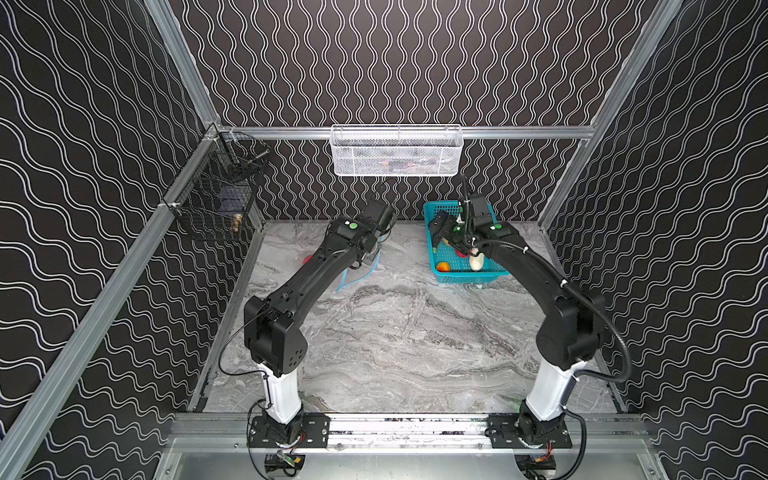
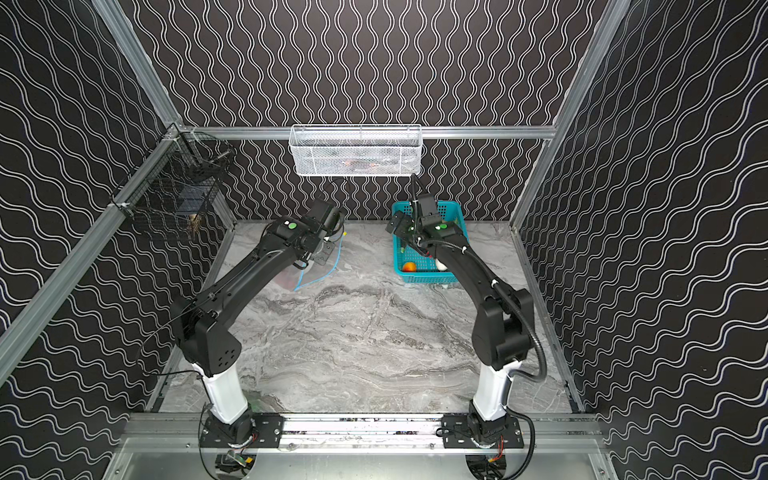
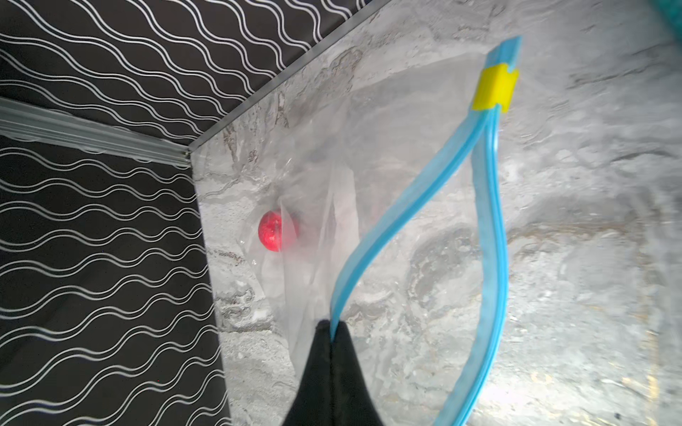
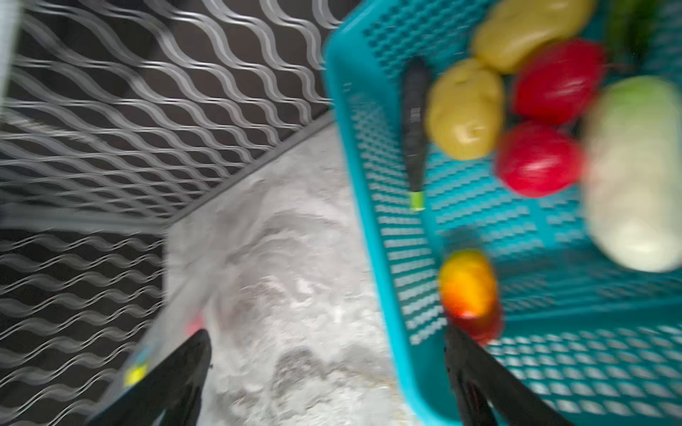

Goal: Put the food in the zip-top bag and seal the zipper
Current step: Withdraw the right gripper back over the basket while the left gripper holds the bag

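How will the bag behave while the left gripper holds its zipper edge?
Probably floppy: the bag sags and its zipper bows into a loop from where the left gripper pinches it. Likely light, since one rim pinch holds the mouth up. The round tomato inside may roll if it shifts.

Both top views look down from high behind the arms (image 1: 316,270), sharing the whole surface (image 1: 395,332). Wrist cameras peer close past their fingers (image 3: 350,376): left onto the zip-top bag (image 3: 369,129), right onto the basket (image 4: 354,147).

Clear zip-top bag (image 3: 369,147), blue zipper (image 3: 387,228) open, holds one red tomato (image 3: 273,230); other food (image 4: 465,110) fills teal basket (image 4: 553,369).
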Controlling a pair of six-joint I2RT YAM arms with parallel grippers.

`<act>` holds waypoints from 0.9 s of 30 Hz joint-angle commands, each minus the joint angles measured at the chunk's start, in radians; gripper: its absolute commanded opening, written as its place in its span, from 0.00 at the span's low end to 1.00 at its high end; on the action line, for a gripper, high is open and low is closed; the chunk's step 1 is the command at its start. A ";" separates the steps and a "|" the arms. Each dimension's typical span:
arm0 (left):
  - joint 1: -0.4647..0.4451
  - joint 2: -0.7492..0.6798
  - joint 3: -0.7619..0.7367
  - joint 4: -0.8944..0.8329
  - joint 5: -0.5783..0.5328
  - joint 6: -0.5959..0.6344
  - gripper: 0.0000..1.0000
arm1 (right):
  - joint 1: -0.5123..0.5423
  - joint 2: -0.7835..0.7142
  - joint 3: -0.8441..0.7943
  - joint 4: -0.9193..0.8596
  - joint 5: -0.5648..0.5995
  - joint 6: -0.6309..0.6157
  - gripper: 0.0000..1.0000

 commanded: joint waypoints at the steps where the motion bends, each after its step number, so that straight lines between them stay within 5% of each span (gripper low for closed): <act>1: 0.000 0.013 0.011 -0.039 0.047 -0.035 0.00 | 0.000 0.063 0.086 -0.194 0.162 -0.012 0.99; 4: 0.000 0.015 -0.006 -0.039 0.066 -0.047 0.00 | -0.001 0.085 0.110 -0.206 0.240 -0.024 0.99; 14: -0.001 0.005 -0.026 -0.032 0.067 -0.045 0.00 | -0.064 0.079 0.021 -0.123 0.089 -0.123 0.99; 27: -0.026 0.022 0.000 -0.044 0.028 -0.036 0.00 | -0.100 0.211 0.174 -0.215 0.200 -0.152 0.99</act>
